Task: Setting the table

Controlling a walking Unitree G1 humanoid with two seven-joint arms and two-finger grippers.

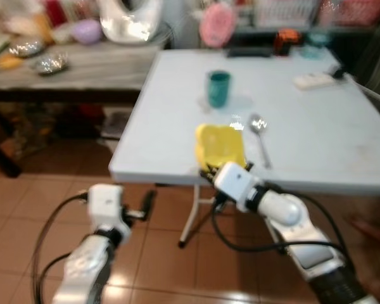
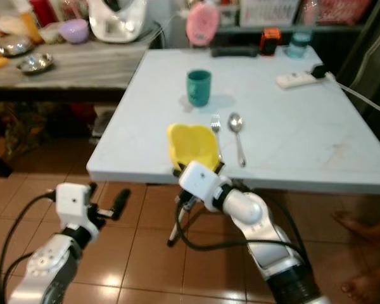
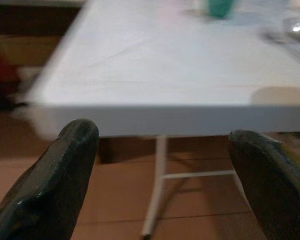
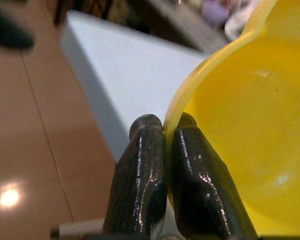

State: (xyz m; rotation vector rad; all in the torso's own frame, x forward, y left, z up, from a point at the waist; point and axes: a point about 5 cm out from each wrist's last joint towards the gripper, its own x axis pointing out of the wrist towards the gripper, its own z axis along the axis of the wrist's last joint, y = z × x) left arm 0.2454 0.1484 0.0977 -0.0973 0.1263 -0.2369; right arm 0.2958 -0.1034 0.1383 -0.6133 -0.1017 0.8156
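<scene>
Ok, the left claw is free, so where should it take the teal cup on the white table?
Grip the teal plastic cup around its side wall, partway up, coming level from the robot's left. It stands upright with straight sides and no handle that I can see, and the metal fork and spoon lie nearer on its right. The open left claw looks wide enough.

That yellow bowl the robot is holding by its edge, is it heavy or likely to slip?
Probably light: the right end effector carries the yellow bowl by a thin rim pinch alone. It looks like stiff plastic, holding its shape. Its glossy surface and tilt suggest it could slip or swing.
</scene>
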